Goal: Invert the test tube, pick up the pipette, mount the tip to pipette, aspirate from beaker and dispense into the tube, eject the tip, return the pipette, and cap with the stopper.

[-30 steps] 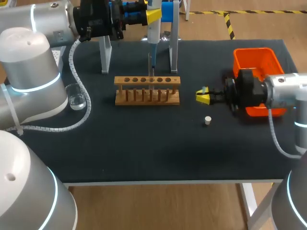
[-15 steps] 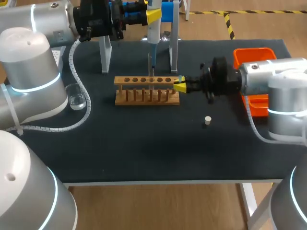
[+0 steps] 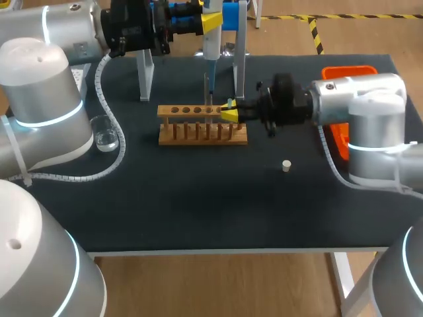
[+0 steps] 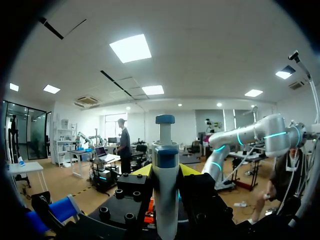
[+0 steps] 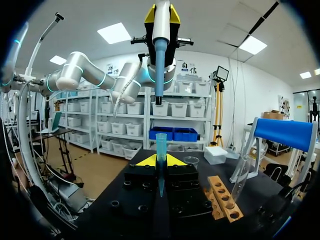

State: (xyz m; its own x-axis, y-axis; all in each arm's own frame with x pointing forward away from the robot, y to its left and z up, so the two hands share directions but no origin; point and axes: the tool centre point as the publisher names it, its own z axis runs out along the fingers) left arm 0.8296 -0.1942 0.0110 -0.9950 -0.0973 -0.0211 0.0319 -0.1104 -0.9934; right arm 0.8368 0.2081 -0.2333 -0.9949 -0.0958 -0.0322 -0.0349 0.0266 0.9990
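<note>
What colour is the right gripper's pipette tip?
Translucent teal pipette tip, clearest in the right wrist view.

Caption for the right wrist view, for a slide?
Right gripper holds a pipette tip upright below the pipette in the left gripper.

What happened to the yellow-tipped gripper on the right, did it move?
Yes. The right gripper moved from the orange plastic bin to the end of the wooden test tube rack.
</note>
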